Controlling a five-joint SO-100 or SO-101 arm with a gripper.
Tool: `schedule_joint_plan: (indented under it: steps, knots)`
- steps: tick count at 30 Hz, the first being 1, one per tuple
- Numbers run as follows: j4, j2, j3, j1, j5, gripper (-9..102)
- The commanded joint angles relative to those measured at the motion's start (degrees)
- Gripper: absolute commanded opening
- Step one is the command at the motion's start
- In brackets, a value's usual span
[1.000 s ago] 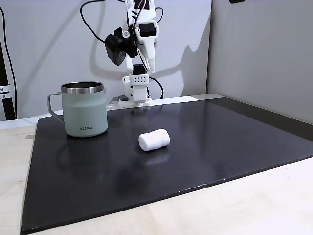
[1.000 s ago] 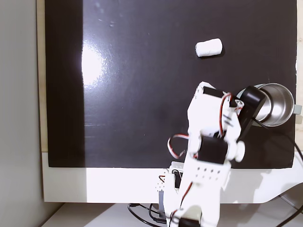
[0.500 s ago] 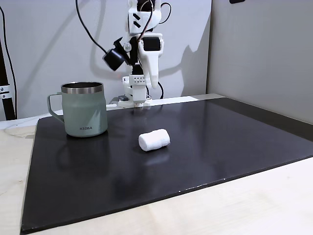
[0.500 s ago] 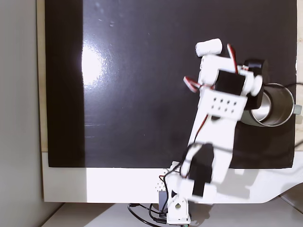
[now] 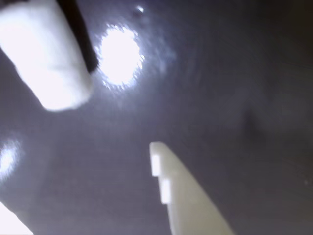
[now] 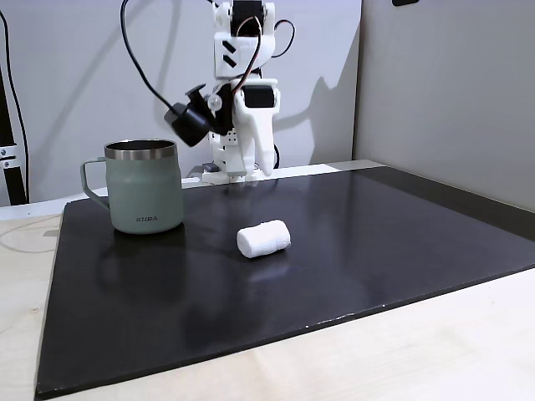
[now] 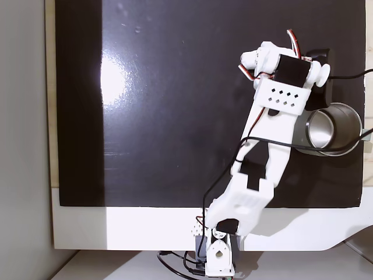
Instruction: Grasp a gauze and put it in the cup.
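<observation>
In the wrist view I see one gauze (image 5: 46, 56) at upper left, apart from the finger (image 5: 183, 196) at bottom centre. I cannot tell the jaws' spread. In a fixed view, one gauze (image 6: 264, 238) lies mid-mat (image 6: 376, 242); one cup (image 6: 144, 185) stands left, gripper (image 6: 266, 163) behind.

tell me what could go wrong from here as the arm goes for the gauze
1. The gauze lies on its side on the glossy mat, a roll free to move. A finger landing off-centre might push it away instead of trapping it.
2. In the wrist view the gauze sits far toward the top-left corner, away from the tool's finger, so the descent may miss without re-aiming.
3. The cup stands near the arm's path; a low carry could clip its rim.
</observation>
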Motion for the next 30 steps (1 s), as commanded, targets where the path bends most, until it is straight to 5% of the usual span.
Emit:
schedule_joint_plan:
  steps: [1, 30]
  knots:
    - [0.4, -3.0, -7.6, 1.2, -1.1, 35]
    - [0.4, -31.9, -34.5, -2.7, -1.1, 31]
